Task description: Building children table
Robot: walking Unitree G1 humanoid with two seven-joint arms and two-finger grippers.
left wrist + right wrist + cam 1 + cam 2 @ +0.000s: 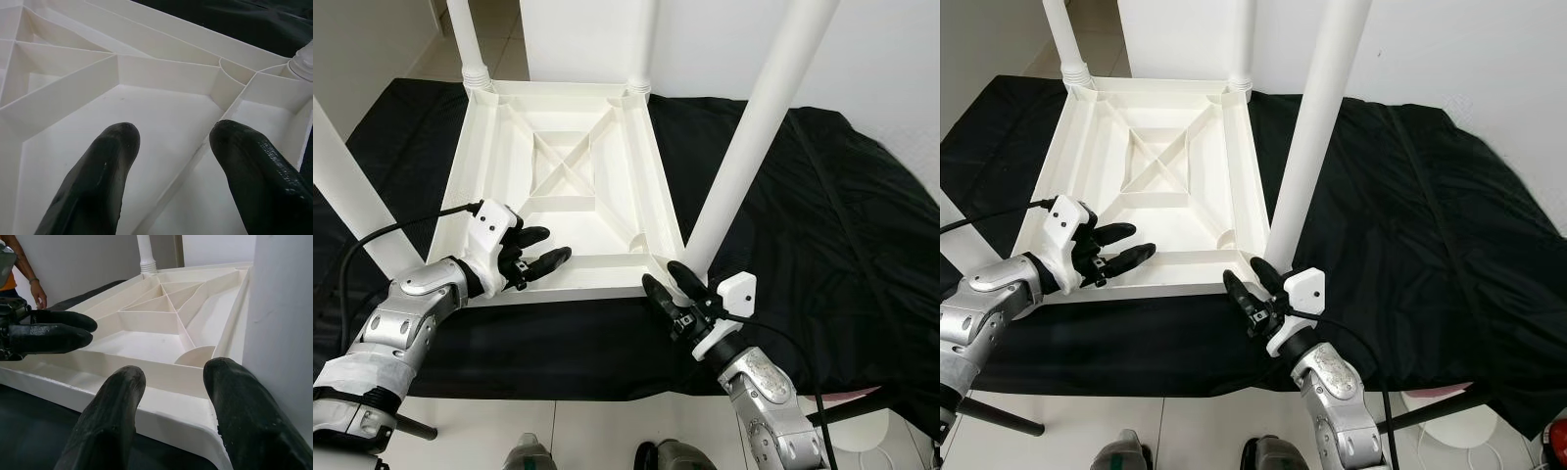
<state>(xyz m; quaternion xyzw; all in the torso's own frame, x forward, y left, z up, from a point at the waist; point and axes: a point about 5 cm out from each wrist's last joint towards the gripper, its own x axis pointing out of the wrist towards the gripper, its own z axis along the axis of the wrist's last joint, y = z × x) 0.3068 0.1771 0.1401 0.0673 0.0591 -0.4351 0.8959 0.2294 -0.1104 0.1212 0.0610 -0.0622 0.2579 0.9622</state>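
Right claw fingers apart, at near corner of upturned white children table, just beside the near right leg. Left claw fingers apart, over near rim. Table lies on black cloth. Person's hand beyond.

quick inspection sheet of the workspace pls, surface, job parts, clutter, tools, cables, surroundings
surface: black cloth spread over a raised table on a pale tiled floor
job's things: white tabletop lying upside down, ribbed underside up; four white legs stand in its corners, near right leg by the right tool
clutter: nothing seen
grippers: left tool open above the near left inside of the tabletop; right tool open at the near right corner, beside the leg's base
cables: black cable runs to the left wrist; another trails along the right forearm
surroundings: white wall behind; a person's hand in the right wrist view
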